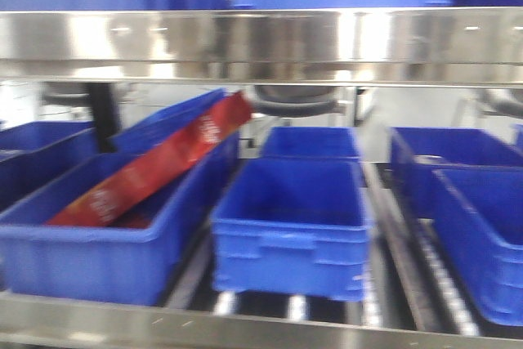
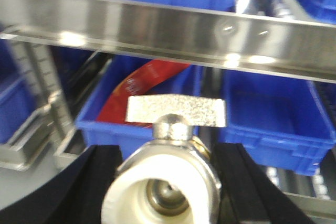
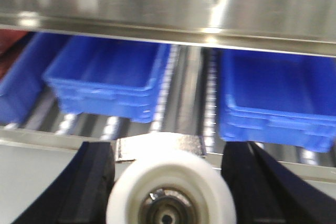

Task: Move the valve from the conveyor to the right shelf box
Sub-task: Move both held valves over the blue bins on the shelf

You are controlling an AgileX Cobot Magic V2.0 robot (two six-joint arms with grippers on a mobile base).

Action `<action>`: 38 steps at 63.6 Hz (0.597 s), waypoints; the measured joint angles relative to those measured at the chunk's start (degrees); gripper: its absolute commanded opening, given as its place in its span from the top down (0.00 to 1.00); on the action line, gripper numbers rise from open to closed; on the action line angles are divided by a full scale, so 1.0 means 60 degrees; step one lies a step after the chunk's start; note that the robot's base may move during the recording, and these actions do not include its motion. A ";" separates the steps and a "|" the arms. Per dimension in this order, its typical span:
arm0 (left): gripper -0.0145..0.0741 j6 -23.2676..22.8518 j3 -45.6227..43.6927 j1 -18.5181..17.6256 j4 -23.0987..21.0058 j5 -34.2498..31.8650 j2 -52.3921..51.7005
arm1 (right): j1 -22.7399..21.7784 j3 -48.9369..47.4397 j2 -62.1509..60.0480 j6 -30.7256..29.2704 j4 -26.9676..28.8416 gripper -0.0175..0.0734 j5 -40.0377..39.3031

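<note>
In the left wrist view a metal valve with a flat silver handle and a white-capped port fills the bottom. My left gripper is shut on it, with black fingers pressed to both sides. The right wrist view shows a second valve with a white round cap, and my right gripper is shut on it. Both hang in front of the steel shelf. An empty blue box sits at the shelf's right and shows too as the blue box. The conveyor is out of view. Neither gripper shows in the front view.
A steel shelf rail crosses above and a front lip below. A left blue box holds a red packet. A middle blue box is empty, with further boxes behind. Roller tracks run between the boxes.
</note>
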 measured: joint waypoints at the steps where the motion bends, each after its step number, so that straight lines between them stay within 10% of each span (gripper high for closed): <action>1: 0.96 0.0000 0.0000 0.0000 0.0000 0.0000 0.0000 | 0.0000 0.0000 0.0000 0.0000 0.0000 0.99 0.0000; 38: 0.96 0.0000 0.0000 0.0000 0.0000 0.0000 0.0000 | 0.0000 0.0000 0.0000 0.0000 -0.0019 0.99 0.0000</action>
